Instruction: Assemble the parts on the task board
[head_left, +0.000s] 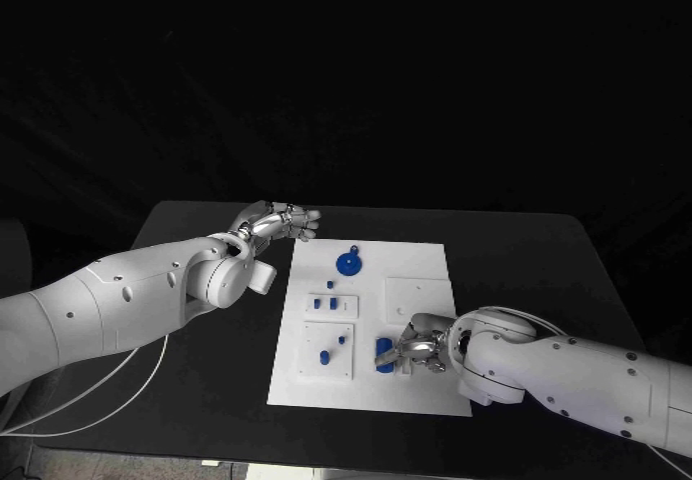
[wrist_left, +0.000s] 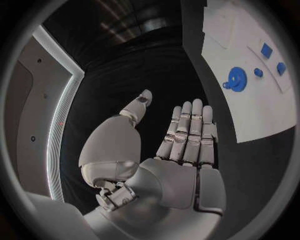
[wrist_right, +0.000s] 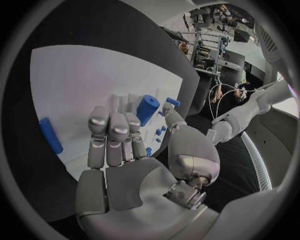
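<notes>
Right hand (head_left: 420, 347) curled over the white task board (head_left: 418, 300) near edge, blue cylinder (wrist_right: 147, 109) on the board between its thumb and fingers (wrist_right: 112, 131), not gripped, left hand (head_left: 274, 221) held above the black bench (head_left: 534, 260) beyond the board's far left corner, fingers spread and empty

task board (head_left: 418, 300): white, flat, mid-table | parts (head_left: 349, 264): small, blue, lying on it

head overhead, wrists close, sharing task board (head_left: 418, 270)

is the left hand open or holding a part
Open. The left hand holds nothing: in its wrist view the fingers are straight and apart from the thumb, over the black table beside the task board.
</notes>
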